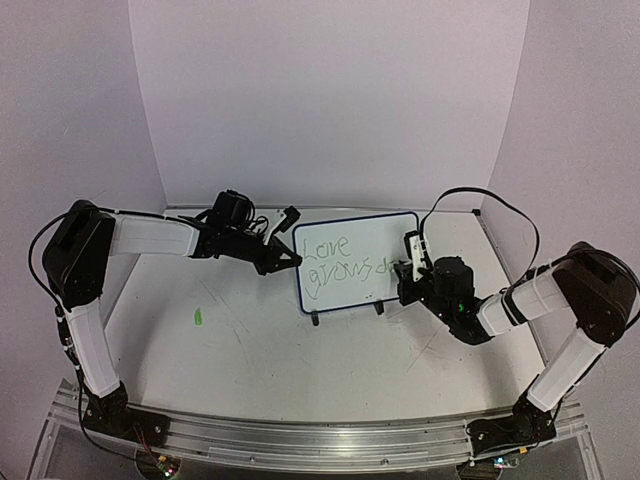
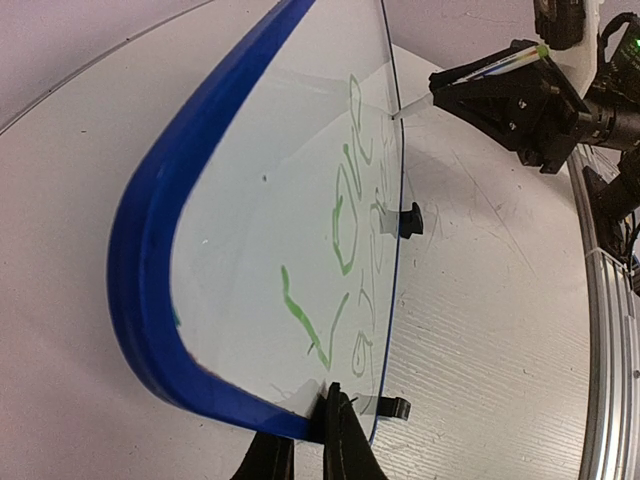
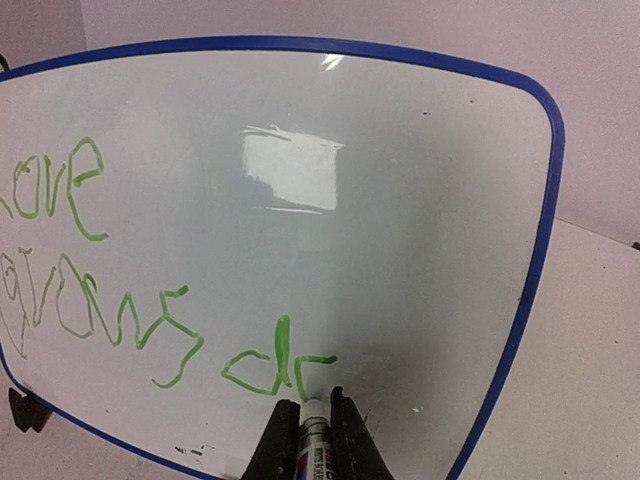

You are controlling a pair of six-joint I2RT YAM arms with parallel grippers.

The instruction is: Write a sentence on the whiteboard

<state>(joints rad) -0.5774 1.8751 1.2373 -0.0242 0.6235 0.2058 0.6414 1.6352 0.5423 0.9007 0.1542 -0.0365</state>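
One small whiteboard [image 1: 390,235] stands upright on two black feet [image 1: 317,320] towards the far edge of the table [image 1: 250,345], a little right of its middle. It looks light, thin and stiff, with a glossy face that would be slippery to pinch, and such narrow feet would likely let it tip or skate under a push from the pen. The dark blue rim seems the sound place to take it, and that is where the left gripper [image 2: 325,425] is, its fingers closed on the rim at the board's left edge, about halfway up. The right gripper [image 1: 412,262] is clamped tight on a marker [image 3: 316,440], whose tip touches the lower part of the face, right of centre. The sentence [image 3: 150,320] runs in green over two lines, "Love" above and "grows d" below, with the last word not yet finished. Wet ink would probably smear, so the face is best left untouched. No container shows in any view.
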